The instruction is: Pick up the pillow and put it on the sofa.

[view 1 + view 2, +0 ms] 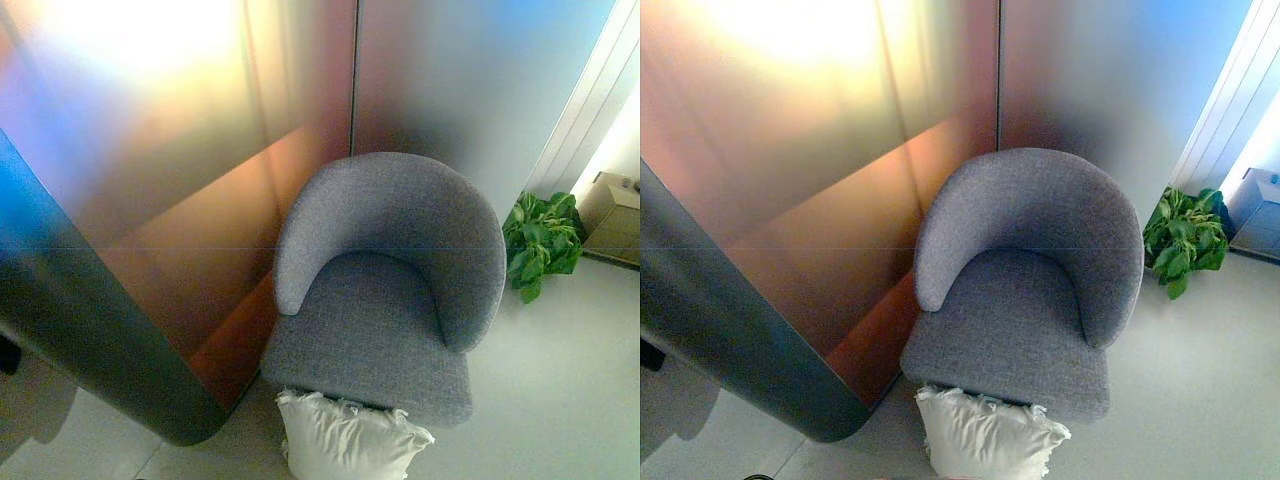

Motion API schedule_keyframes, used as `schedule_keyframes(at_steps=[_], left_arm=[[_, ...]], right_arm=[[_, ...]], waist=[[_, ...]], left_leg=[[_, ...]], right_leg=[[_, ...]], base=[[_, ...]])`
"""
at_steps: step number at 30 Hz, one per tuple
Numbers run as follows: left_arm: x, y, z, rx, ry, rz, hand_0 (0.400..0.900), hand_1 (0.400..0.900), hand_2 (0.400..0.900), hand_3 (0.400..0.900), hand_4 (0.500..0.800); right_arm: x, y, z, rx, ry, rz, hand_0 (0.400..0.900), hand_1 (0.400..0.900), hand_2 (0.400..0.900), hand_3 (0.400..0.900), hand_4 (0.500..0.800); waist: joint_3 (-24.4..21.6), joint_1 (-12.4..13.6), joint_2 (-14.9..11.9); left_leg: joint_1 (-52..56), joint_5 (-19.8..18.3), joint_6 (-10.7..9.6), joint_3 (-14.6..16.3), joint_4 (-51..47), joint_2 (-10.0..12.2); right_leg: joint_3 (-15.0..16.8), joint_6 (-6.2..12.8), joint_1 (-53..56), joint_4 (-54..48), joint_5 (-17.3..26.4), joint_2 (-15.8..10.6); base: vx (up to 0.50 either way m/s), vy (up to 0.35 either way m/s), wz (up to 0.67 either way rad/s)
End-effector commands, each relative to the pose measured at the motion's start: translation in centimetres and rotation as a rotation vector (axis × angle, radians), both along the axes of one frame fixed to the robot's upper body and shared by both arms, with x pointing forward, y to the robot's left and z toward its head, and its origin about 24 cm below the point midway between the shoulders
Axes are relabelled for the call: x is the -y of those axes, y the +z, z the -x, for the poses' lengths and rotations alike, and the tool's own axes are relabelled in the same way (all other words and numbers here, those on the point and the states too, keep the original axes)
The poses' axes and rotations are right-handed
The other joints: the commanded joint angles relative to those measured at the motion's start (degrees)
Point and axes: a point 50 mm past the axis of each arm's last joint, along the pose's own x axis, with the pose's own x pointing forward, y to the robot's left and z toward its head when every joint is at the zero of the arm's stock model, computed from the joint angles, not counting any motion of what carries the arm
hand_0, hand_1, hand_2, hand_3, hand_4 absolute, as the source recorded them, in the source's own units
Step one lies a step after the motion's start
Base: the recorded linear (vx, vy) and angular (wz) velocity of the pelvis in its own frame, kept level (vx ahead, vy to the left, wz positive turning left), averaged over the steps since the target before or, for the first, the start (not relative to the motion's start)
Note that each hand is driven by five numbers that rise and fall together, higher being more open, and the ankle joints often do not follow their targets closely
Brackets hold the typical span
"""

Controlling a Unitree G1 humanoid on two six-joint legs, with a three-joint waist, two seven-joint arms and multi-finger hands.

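Observation:
A white pillow [348, 437] with a frilled edge lies on the floor, leaning against the front of the seat at the bottom of the view. The sofa is a grey fabric armchair [385, 290] with a curved back, and its seat is bare. It stands against the wall panels. Neither of my hands shows in either view.
A reflective wall with a curved dark corner [90, 330] runs along the left of the chair. A green potted plant [542, 240] stands on the floor to the chair's right, with a cardboard box [612, 215] behind it. Pale floor [560, 380] lies to the right.

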Motion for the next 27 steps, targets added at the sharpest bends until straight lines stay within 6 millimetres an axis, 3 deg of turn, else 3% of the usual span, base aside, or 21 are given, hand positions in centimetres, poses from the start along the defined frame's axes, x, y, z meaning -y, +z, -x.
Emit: schedule_keyframes(at_steps=[1,6,21,27], left_arm=[[-1.0,0.4,-1.4,0.019,0.032,-0.033,0.9,0.9,0.9,0.9,0.8],[-0.8,0.5,-1.9,0.041,0.034,0.006,0.9,0.9,0.9,0.9,0.8],[-1.2,0.4,-0.7,-0.008,0.014,0.013,0.9,0.9,0.9,0.9,0.8],[-1.6,0.6,-1.4,0.023,0.027,0.018,0.9,0.9,0.9,0.9,0.8]], right_arm=[[0.6,0.5,-2.7,0.051,0.033,0.044,0.9,0.9,0.9,0.9,0.8],[0.9,0.6,-2.6,0.04,0.025,0.049,0.9,0.9,0.9,0.9,0.8],[1.7,0.7,-2.0,0.015,0.002,0.077,0.9,0.9,0.9,0.9,0.8],[2.5,1.1,-3.0,0.025,0.034,0.102,0.9,0.9,0.9,0.9,0.8]], waist=[[3.3,0.43,-0.74],[3.49,0.37,-0.51],[3.75,0.2,-0.03],[5.2,0.43,0.61]], left_leg=[[3.93,-7.39,1.31,-0.12,1.04,-4.33],[3.72,-7.32,1.36,-0.02,1.08,-4.34],[3.37,-7.2,1.44,-0.27,0.86,-4.63],[1.96,-6.94,1.53,-0.46,1.24,-4.93]], right_leg=[[-1.89,2.14,0.58,1.82,-2.36,1.52],[-1.91,2.21,0.32,1.94,-2.33,1.5],[-1.53,2.37,-0.3,1.73,-1.9,1.48],[-1.62,2.55,-1.99,2.31,-1.69,0.89]], base=[[0.0,0.0,0.0],[0.0,0.0,0.0],[0.01,-0.005,0.0],[0.01,-0.026,0.0]])
